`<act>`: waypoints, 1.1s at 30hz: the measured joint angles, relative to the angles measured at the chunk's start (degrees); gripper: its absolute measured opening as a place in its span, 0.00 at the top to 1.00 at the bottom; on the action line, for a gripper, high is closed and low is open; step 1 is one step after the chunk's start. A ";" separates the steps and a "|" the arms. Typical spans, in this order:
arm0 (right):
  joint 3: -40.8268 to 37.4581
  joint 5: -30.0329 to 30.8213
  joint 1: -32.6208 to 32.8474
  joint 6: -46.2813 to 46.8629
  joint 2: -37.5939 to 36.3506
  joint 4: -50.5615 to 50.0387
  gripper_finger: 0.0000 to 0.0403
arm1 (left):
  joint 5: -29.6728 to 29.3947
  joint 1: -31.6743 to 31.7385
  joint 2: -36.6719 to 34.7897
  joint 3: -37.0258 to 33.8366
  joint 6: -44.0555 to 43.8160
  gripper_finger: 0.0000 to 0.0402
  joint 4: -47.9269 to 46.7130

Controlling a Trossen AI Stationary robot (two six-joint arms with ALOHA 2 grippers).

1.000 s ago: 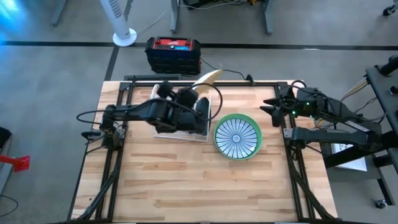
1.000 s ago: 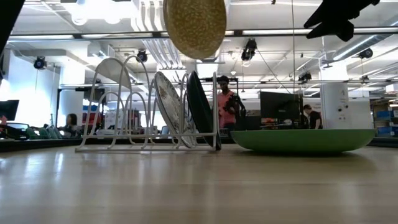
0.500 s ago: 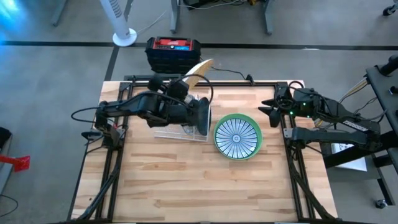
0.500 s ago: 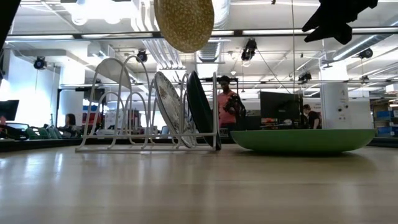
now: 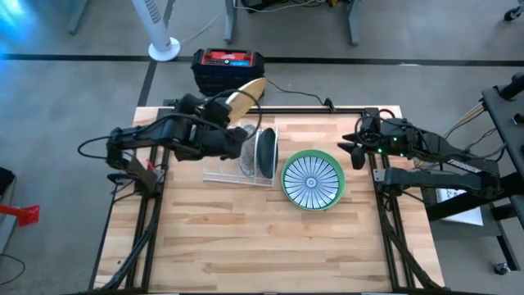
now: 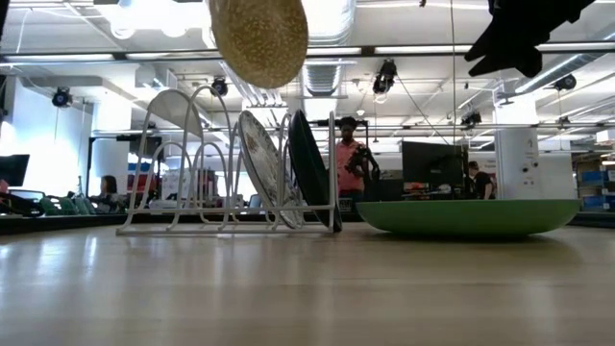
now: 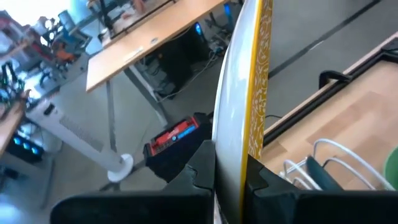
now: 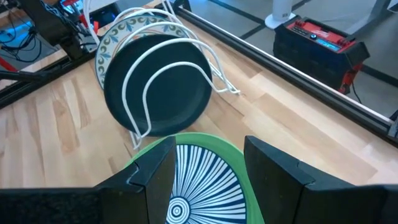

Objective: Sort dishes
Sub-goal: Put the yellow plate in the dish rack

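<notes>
My left gripper (image 5: 232,113) is shut on a mustard-yellow speckled plate (image 5: 247,92), held high above the white wire rack (image 5: 239,164); the plate also shows in the low view (image 6: 259,38). The rack holds a dark teal plate (image 8: 155,93) and a white plate with a blue floral pattern (image 8: 121,37), both standing on edge in its slots. A green plate with blue stripes (image 5: 313,180) lies flat on the table to the rack's right. My right gripper (image 5: 350,149) is open and empty, high near the table's right edge, above the green plate (image 8: 186,186). My left gripper pinches the yellow plate's rim (image 7: 239,163) between its two fingers (image 7: 202,171), one on each face. The plate stands on edge out of the gripper, lifted clear of the rack and table.
A black and red box (image 5: 228,70) and a white fan's base (image 5: 164,47) stand on the floor past the far edge. A person (image 6: 348,159) stands in the room behind. Bare wood (image 5: 262,246) spans the table's near half.
My left gripper has carried the yellow plate toward the table's left and far edges, from above the rack's right end to above its middle. The plate stays lifted and on edge.
</notes>
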 joint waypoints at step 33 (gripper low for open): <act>-0.25 -0.01 0.00 0.68 3.58 1.38 0.55 | 1.33 -1.00 -1.87 -22.86 -28.85 0.99 -0.05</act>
